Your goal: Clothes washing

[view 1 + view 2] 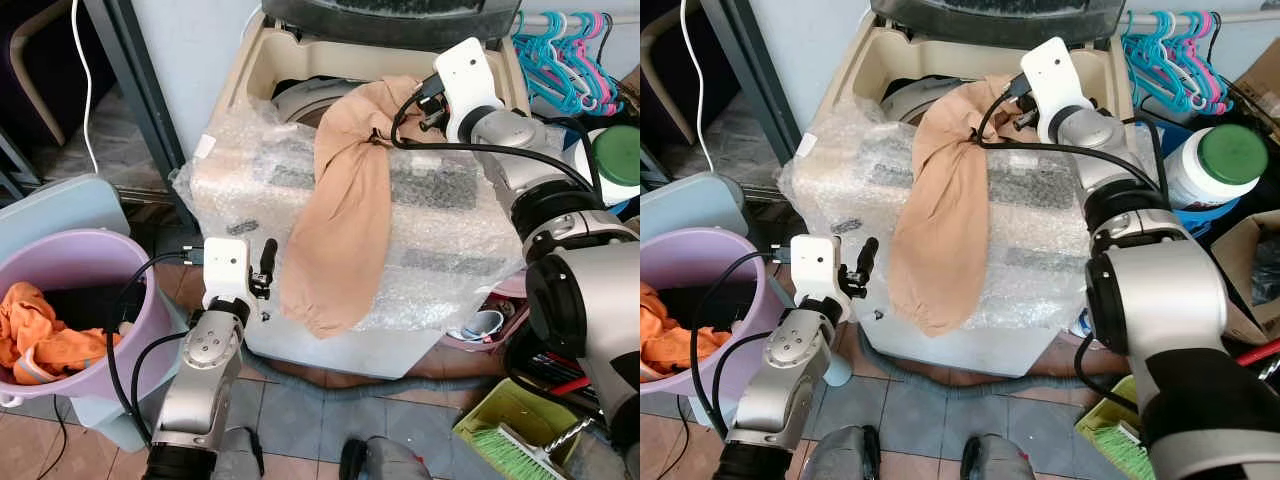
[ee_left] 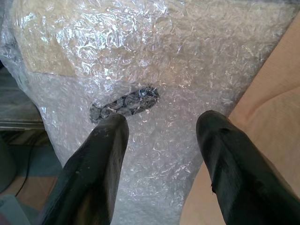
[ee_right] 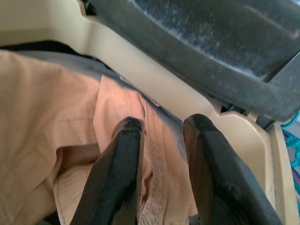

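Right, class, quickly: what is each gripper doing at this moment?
Left gripper: jaws open, holding nothing, facing the bubble-wrapped washing machine front.
Right gripper: jaws closed on the tan cloth garment at the machine's opening.

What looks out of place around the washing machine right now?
The tan garment hangs half out of the washing machine, draped down its bubble-wrapped front, with the right claw closed on its upper end at the tub rim. The left claw is open near the wrap.

Silver arms, white wrist housings, black cables, long black fingers [image 2: 98, 173]
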Controlling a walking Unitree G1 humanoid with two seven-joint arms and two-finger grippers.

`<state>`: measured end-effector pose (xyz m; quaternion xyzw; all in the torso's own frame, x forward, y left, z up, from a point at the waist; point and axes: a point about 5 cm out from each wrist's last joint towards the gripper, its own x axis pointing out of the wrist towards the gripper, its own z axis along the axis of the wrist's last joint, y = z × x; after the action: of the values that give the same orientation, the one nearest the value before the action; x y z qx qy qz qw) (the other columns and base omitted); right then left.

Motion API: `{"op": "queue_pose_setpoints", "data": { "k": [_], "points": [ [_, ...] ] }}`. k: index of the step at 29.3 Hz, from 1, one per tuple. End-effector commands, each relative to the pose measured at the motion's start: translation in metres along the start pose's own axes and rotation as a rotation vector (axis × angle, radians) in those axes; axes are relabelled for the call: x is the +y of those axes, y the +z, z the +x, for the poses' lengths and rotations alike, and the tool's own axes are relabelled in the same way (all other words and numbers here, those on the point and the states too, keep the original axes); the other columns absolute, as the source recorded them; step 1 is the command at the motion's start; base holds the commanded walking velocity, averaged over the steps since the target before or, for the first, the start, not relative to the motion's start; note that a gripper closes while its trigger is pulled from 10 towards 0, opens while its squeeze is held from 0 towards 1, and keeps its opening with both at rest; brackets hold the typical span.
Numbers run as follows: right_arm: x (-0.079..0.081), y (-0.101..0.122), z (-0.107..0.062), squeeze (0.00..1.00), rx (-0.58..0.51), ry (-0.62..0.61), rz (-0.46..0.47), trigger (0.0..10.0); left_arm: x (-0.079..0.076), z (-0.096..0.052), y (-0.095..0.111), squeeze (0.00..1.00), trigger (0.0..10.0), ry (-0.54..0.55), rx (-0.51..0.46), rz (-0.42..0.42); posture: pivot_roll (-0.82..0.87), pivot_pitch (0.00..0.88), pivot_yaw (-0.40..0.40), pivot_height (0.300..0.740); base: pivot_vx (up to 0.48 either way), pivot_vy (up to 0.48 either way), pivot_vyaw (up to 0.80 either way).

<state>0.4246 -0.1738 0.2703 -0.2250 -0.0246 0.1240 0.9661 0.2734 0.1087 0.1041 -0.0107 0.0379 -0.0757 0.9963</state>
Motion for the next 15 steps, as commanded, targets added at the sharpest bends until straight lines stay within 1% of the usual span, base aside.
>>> {"op": "queue_pose_setpoints", "data": {
  "k": [1,2,4,5,6,7,8,9,10,11,12,13,14,15],
  "points": [
    [-0.010,0.023,-0.001,1.00,-0.113,0.016,0.020,10.0,-0.001,0.001,-0.003,0.00,10.0,-0.011,0.014,0.006,-0.01,0.092,-0.034,0.740,0.000,0.000,0.00],
    [-0.015,0.032,-0.006,1.00,-0.209,0.102,0.098,10.0,-0.002,0.001,-0.002,0.00,10.0,-0.013,0.012,0.005,-0.02,0.089,-0.032,0.740,0.000,0.000,0.00],
    [-0.019,0.030,-0.013,1.00,-0.261,0.188,0.140,10.0,-0.002,0.001,-0.003,0.00,10.0,-0.016,0.013,0.004,-0.02,0.083,-0.023,0.740,0.000,0.000,0.00],
    [-0.020,0.028,-0.015,1.00,-0.272,0.219,0.146,10.0,-0.002,0.001,-0.003,0.00,10.0,-0.017,0.013,0.004,-0.03,0.082,-0.021,0.740,0.000,0.000,0.00],
    [-0.021,0.021,-0.021,1.00,-0.282,0.280,0.170,10.0,-0.002,0.002,-0.004,0.00,10.0,-0.024,0.014,0.003,-0.03,0.078,-0.012,0.740,0.000,0.000,0.00],
    [-0.021,0.021,-0.021,1.00,-0.282,0.280,0.170,10.0,-0.002,0.002,-0.004,0.00,10.0,-0.024,0.014,0.003,-0.03,0.078,-0.012,0.740,0.000,0.000,0.00],
    [-0.017,0.012,-0.027,1.00,-0.276,0.358,0.187,10.0,-0.003,0.002,-0.004,0.00,10.0,-0.032,0.015,0.004,-0.04,0.075,-0.005,0.740,0.000,0.000,0.00],
    [-0.009,0.003,-0.036,1.00,-0.272,0.460,0.182,10.0,-0.004,0.003,-0.004,0.00,10.0,-0.039,0.016,0.006,-0.04,0.073,-0.001,0.740,0.000,0.000,0.00],
    [-0.009,0.003,-0.036,1.00,-0.272,0.460,0.182,10.0,-0.004,0.003,-0.004,0.00,10.0,-0.039,0.016,0.006,-0.04,0.073,-0.001,0.740,0.000,0.000,0.00],
    [-0.004,-0.003,-0.041,1.00,-0.265,0.510,0.172,10.0,-0.004,0.004,-0.003,0.00,10.0,-0.042,0.016,0.007,-0.04,0.073,0.001,0.740,0.000,0.000,0.00],
    [0.008,-0.018,-0.052,1.00,-0.237,0.577,0.167,10.0,-0.004,0.005,-0.003,0.00,10.0,-0.050,0.016,0.009,-0.05,0.070,0.014,0.740,0.000,0.000,0.00],
    [0.015,-0.027,-0.056,1.00,-0.217,0.583,0.170,10.0,-0.004,0.006,-0.003,0.00,10.0,-0.056,0.016,0.011,-0.05,0.070,0.016,0.740,0.000,0.000,0.00],
    [0.015,-0.027,-0.056,1.00,-0.217,0.583,0.170,10.0,-0.004,0.006,-0.003,0.00,10.0,-0.056,0.016,0.011,-0.05,0.070,0.016,0.740,0.000,0.000,0.00],
    [0.026,-0.045,-0.061,1.00,-0.187,0.564,0.185,10.0,-0.005,0.007,-0.003,0.00,10.0,-0.066,0.017,0.013,-0.06,0.068,0.025,0.740,0.000,0.000,0.00]
  ]
}}
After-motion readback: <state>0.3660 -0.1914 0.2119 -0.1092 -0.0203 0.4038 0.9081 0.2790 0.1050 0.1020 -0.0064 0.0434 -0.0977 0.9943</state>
